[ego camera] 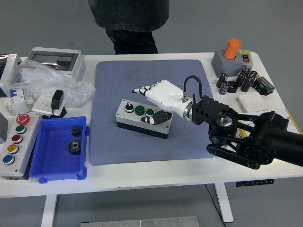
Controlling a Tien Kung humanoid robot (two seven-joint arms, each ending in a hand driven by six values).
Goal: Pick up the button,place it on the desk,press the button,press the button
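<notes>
Button box sits mid-mat, right hand over its right end.
Fingers spread flat, holding nothing. Box looks rigid, blocky; best gripped across its long sides.

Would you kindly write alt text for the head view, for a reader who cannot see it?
The robot's white right hand, fingers extended, hovers over the right end of a grey button box lying on a blue mat on a white table. A blue bin holding gears sits at left; a person stands beyond.
</notes>
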